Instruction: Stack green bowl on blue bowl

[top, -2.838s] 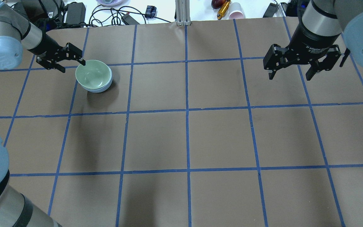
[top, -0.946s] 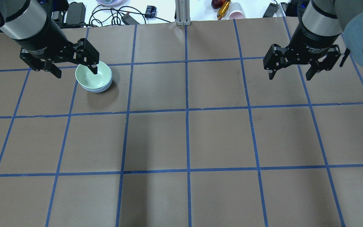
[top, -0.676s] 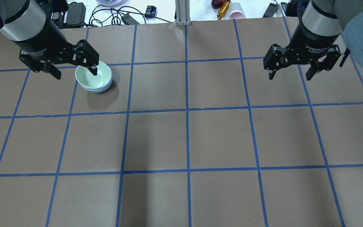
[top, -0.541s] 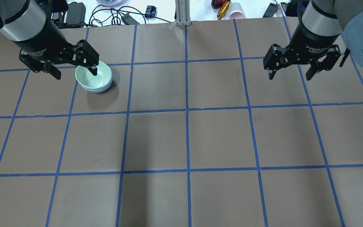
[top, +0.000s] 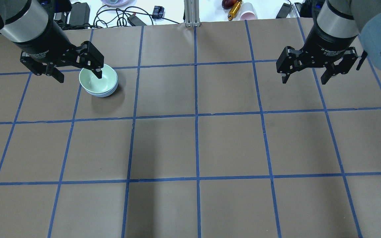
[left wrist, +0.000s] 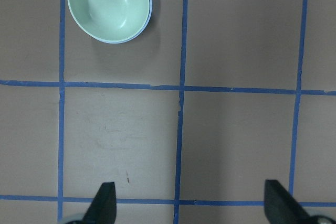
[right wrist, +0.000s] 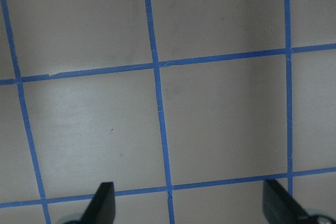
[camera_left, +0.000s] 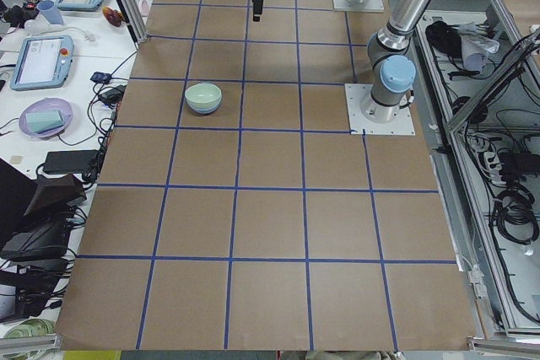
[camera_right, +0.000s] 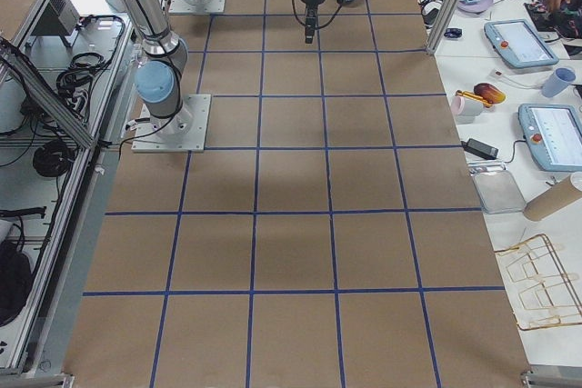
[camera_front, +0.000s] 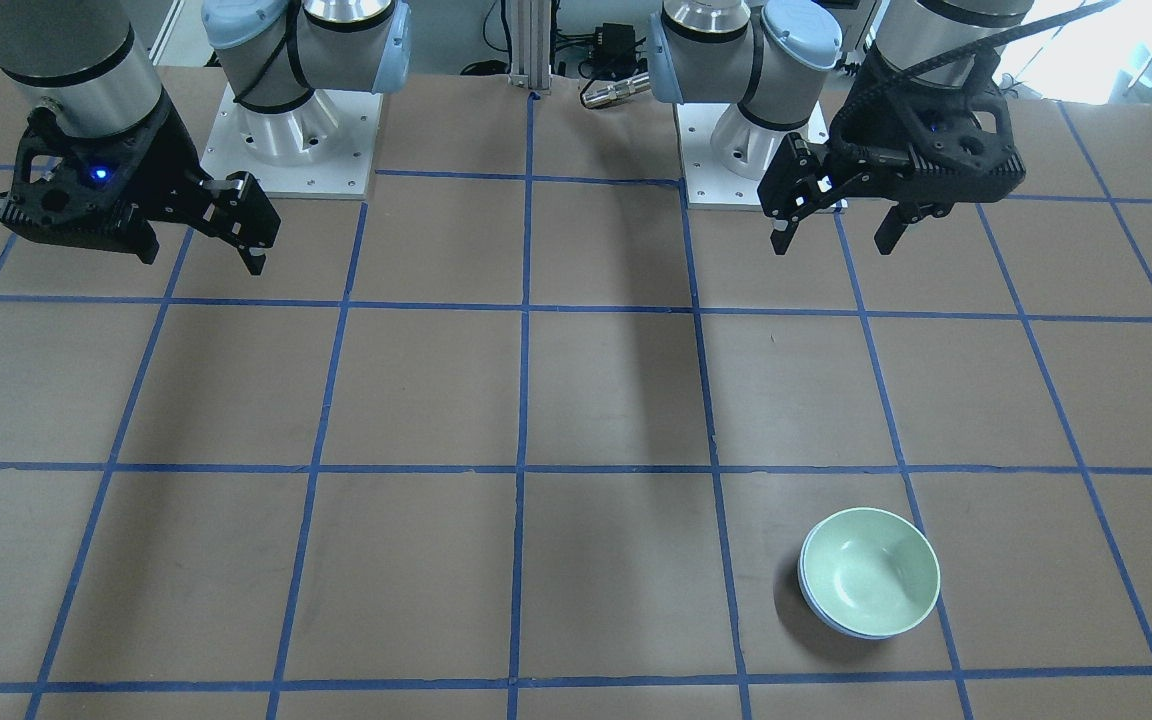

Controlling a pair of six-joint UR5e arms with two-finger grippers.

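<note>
The green bowl [top: 98,79] sits nested inside the blue bowl [top: 104,95], upright on the brown table at the far left. Only the blue bowl's rim and lower side show beneath it. The pair also shows in the front view, green [camera_front: 870,570] over blue [camera_front: 851,631], and in the left wrist view [left wrist: 107,3]. My left gripper [top: 79,77] is open and empty, held high above the table and apart from the bowls; in the front view [camera_front: 831,244] it is well back from them. My right gripper [top: 304,81] is open and empty, high over the far right.
The table is brown paper with a blue tape grid. Beyond its far edge lie cables, power adapters, a pink cup [top: 248,11] and an aluminium post [top: 192,13]. The arm bases [camera_front: 286,130] stand at the robot's side of the table.
2.8 s ago my left gripper was already well above the stacked bowls; it has since lifted higher, empty. Over the last second nothing has visibly moved.
</note>
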